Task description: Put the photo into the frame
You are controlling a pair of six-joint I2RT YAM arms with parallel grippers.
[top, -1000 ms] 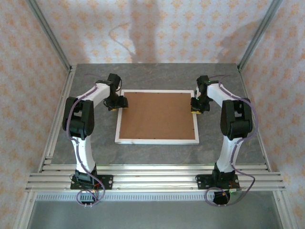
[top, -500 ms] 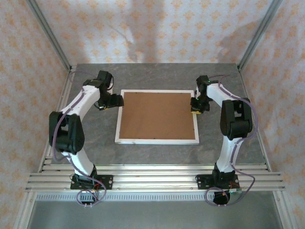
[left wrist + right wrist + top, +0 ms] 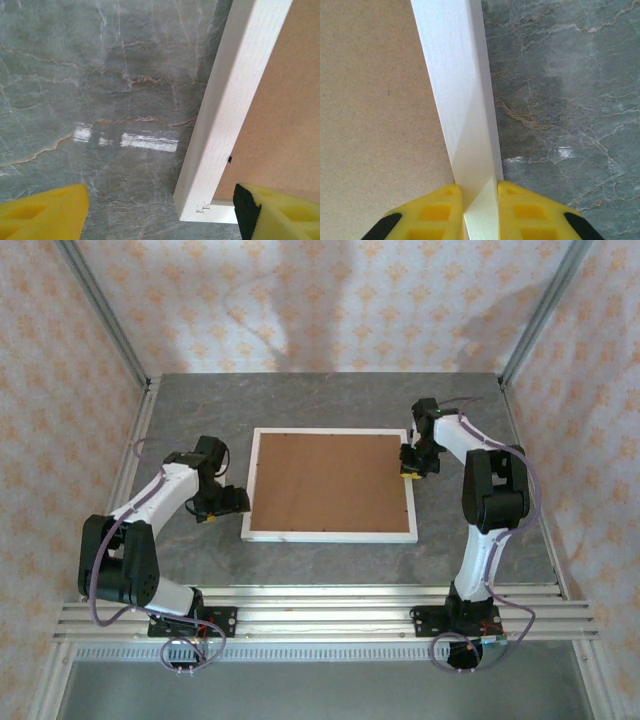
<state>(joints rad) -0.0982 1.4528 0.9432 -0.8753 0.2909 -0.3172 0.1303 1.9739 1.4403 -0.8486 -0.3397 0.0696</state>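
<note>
Nearest, the left gripper point(image 3: 238, 502) sits low over the grey marble table point(image 3: 330, 400), just beside the near-left corner of the frame point(image 3: 330, 535). Its jaws stand wide apart and hold nothing; in the left wrist view its yellow pads point(image 3: 45, 212) straddle that white corner point(image 3: 235, 100) without touching it. The frame lies flat in the middle of the table, its brown backing board point(image 3: 330, 480) facing up inside the thin white border. Farther back, the right gripper point(image 3: 410, 466) is clamped on the frame's right rail near the far-right corner, with the yellow pads point(image 3: 437, 210) pressed against both sides of the white strip point(image 3: 460, 90).
</note>
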